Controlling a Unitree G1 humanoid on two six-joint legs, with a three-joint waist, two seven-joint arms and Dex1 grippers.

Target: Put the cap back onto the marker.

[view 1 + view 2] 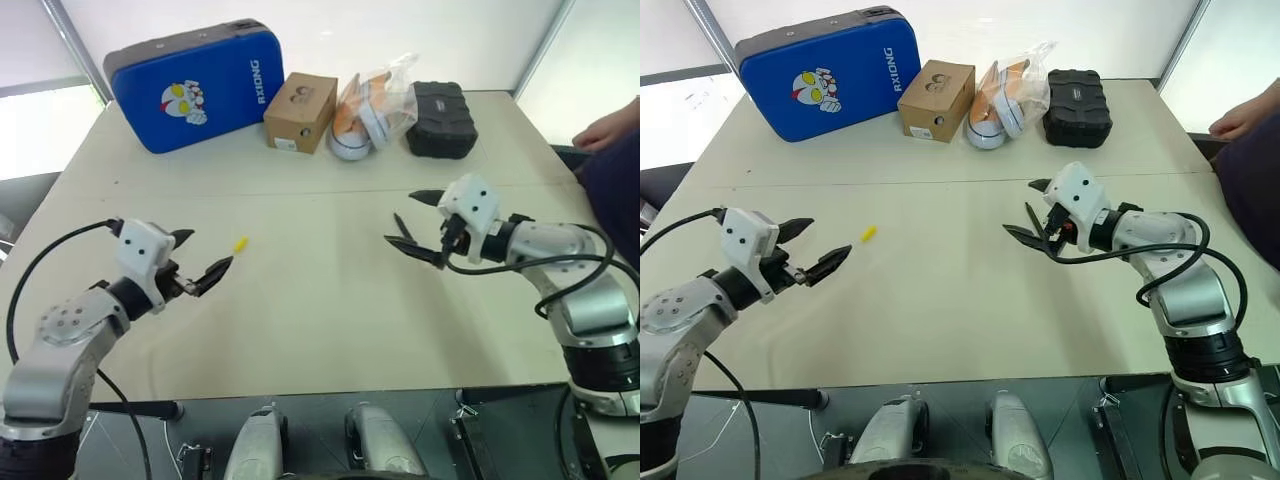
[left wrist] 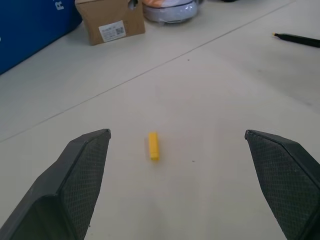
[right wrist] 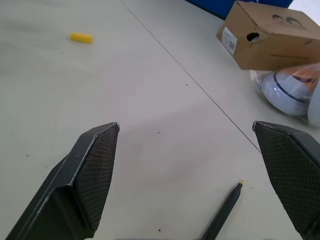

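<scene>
Cap point(image 2: 153, 145) lies loose on the worktop point(image 1: 300, 320); right wrist view catches the marker point(image 3: 221, 214). Left pincer point(image 1: 200, 258) and right pincer point(image 1: 1032, 215) gape wide, both empty.

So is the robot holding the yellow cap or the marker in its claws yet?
No, nothing is held. Both the left claw and the right claw are open, and the cap and the marker lie on the table.

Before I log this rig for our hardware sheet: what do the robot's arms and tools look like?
Both arms are silver-grey metal with black joints and looping black cables. Each wrist carries a white boxy housing. The left tool and right tool each have two black pointed fingers with cross-hatched inner pads.
</scene>
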